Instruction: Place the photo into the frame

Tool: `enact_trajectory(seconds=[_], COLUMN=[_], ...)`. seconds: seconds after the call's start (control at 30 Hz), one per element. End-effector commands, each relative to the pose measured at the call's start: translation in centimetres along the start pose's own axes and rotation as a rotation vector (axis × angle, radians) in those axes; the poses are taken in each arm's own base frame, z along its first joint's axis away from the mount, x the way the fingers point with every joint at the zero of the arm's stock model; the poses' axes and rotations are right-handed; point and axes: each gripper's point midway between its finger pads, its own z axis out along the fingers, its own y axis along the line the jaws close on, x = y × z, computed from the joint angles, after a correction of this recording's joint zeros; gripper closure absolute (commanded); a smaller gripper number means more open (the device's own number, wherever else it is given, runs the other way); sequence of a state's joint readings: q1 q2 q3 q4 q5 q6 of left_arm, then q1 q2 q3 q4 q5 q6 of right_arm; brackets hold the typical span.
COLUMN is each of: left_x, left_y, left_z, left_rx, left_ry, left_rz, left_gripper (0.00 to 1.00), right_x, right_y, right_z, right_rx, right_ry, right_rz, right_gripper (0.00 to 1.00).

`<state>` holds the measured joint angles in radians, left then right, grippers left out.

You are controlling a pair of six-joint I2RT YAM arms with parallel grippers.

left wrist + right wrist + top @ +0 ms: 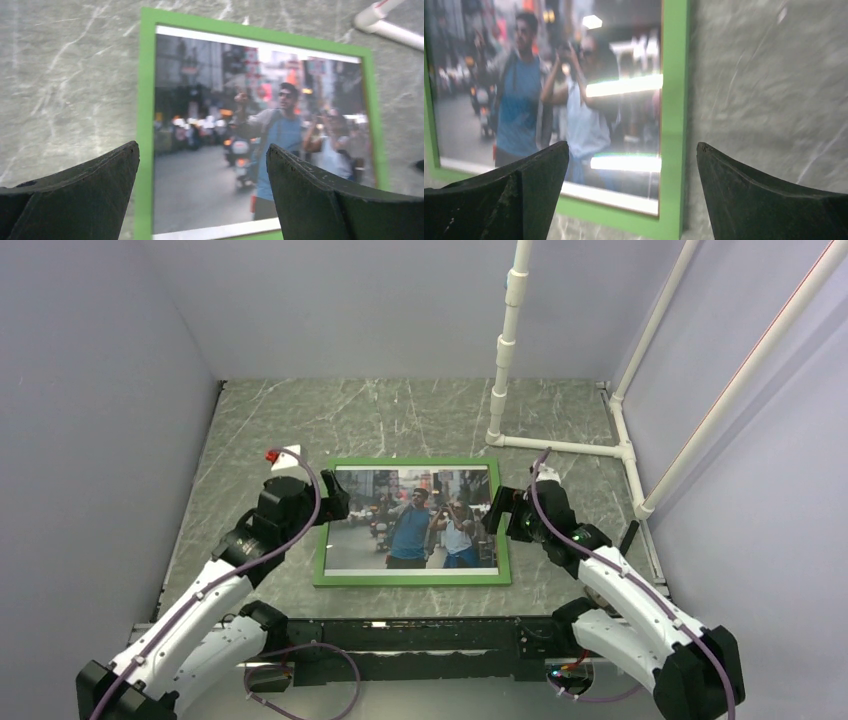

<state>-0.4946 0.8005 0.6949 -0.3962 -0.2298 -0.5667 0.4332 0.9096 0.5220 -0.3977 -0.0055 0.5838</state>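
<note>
One photo lies face up and flat near the middle of the table, set within the opening of the one frame. It is a rectangular colour print of a street. A man in a blue shirt stands at its centre, a second person in a white top is beside him, and blurred scooters are behind them. A narrow white margin runs along its top and bottom edges. Its surface is glossy: in the right wrist view two bright bars of light are mirrored across it. Whether that sheen belongs to the print or to a pane over it cannot be told.

The frame shows its green face, with four thin, flat rails and square corners, closely bordering the print on all sides.

The left gripper is over the frame's left rail, with its two jaws spread fully wide and nothing between them but the rail and print below. The right gripper is over the right rail, equally wide and empty. Neither touches the frame. Each has two matte black, wedge-shaped fingers with a rough, grainy surface.

The table is grey-green stone-patterned, streaked with pale veins. The two arms are white and black, each trailed by a purple cable. Smooth white round pipes with jointed couplings stand at the far right. Plain pale lilac walls enclose three sides.
</note>
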Motion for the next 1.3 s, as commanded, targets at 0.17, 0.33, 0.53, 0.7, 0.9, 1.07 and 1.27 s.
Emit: enact_trajectory(seconds=[0.17, 0.33, 0.53, 0.7, 0.9, 1.07, 1.27], left_x=[-2.9, -1.7, -2.9, -2.7, -5.1, -4.4, -4.4], left_y=[8.7, 13.3, 14.4, 17.0, 17.3, 17.4, 17.1], left_z=[-0.2, 0.8, 2.0, 3.1, 3.7, 5.8, 8.0], left_rx=[-0.252, -0.387, -0.331, -0.344, -0.285, -0.217, -0.203], left_ry=[-0.390, -0.394, -0.476, -0.528, -0.637, -0.618, -0.518], left_rz=[0.089, 0.118, 0.221, 0.274, 0.300, 0.312, 0.339], left_gripper=[0.01, 0.00, 0.01, 0.01, 0.01, 0.01, 0.01], right_x=[-12.7, -12.2, -11.4, -13.7, -16.1, -16.4, -16.3], right_y=[-4.2, -8.8, -11.9, -13.3, -14.7, -15.5, -16.2], right_z=[-4.6, -5.2, -3.8, -2.0, 0.3, 1.7, 2.5], right_rx=[0.257, 0.434, 0.517, 0.491, 0.494, 0.504, 0.464], right_ry=[-0.715, -0.908, -0.956, -0.919, -0.853, -0.840, -0.848], right_rz=[-0.005, -0.115, -0.145, -0.117, -0.106, -0.144, -0.153], right_gripper=[0.00, 0.01, 0.01, 0.01, 0.01, 0.00, 0.00])
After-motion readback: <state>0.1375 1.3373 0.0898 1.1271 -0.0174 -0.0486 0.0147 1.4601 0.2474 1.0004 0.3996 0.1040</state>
